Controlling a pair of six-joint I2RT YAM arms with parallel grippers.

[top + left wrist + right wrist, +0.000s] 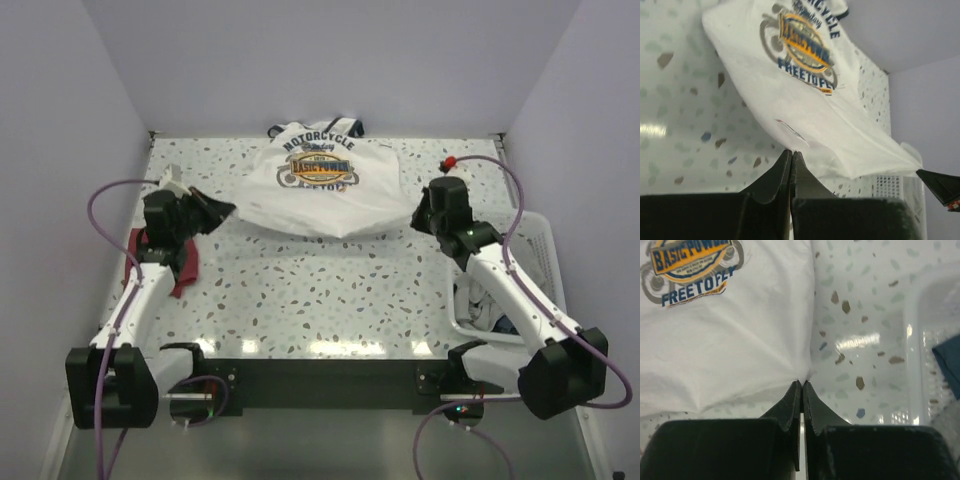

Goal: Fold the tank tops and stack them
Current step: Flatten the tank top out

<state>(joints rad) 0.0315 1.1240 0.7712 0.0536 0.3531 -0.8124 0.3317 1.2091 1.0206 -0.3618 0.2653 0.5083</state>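
"MOTORCYCLE", "BASIC POWER", "FREETOFLY" on the chest of the white tank top [322, 198]

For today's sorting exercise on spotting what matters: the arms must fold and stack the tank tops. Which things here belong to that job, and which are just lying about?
Job in hand:
white tank top, pinched by the left gripper and right gripper
dark red tank top, on the left side
crumpled tank tops inside the white basket

Lying about:
white basket
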